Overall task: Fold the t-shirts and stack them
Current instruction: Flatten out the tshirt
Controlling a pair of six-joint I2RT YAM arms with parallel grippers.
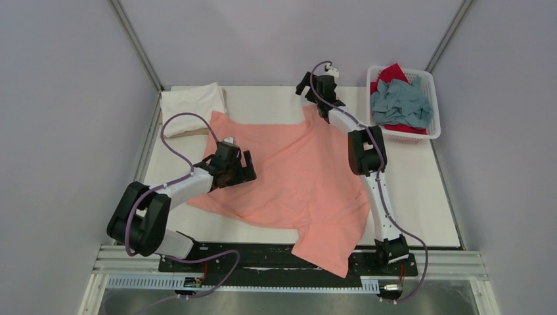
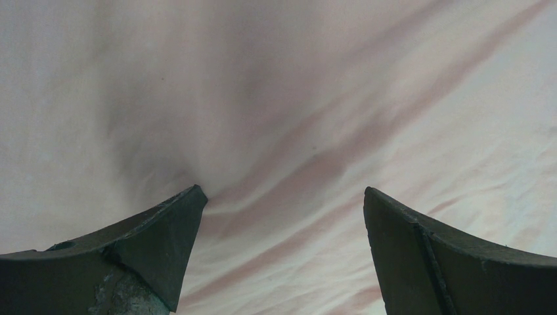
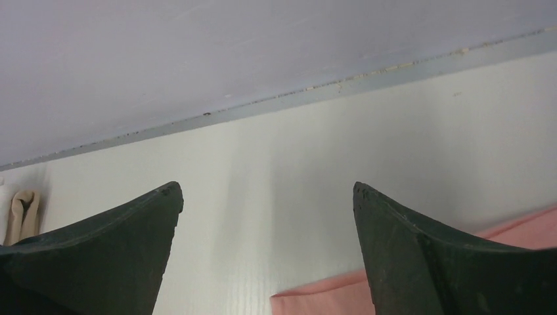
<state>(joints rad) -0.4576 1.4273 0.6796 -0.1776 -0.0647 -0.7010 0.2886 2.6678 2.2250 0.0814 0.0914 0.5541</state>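
A salmon-pink t-shirt (image 1: 302, 177) lies spread and wrinkled across the table, one corner hanging over the near edge. My left gripper (image 1: 244, 168) hovers open over its left part; the left wrist view shows only pink cloth (image 2: 282, 131) between the spread fingers. My right gripper (image 1: 309, 85) stands open at the far edge, just beyond the shirt's far corner (image 3: 328, 298), nothing between its fingers. A folded white t-shirt (image 1: 192, 105) rests at the far left. Grey-blue (image 1: 401, 102) and red (image 1: 393, 72) t-shirts lie crumpled in the basket.
The white lattice basket (image 1: 435, 118) stands at the far right corner. Grey walls enclose the table on three sides. The folded white shirt's edge (image 3: 23, 210) shows at the left of the right wrist view.
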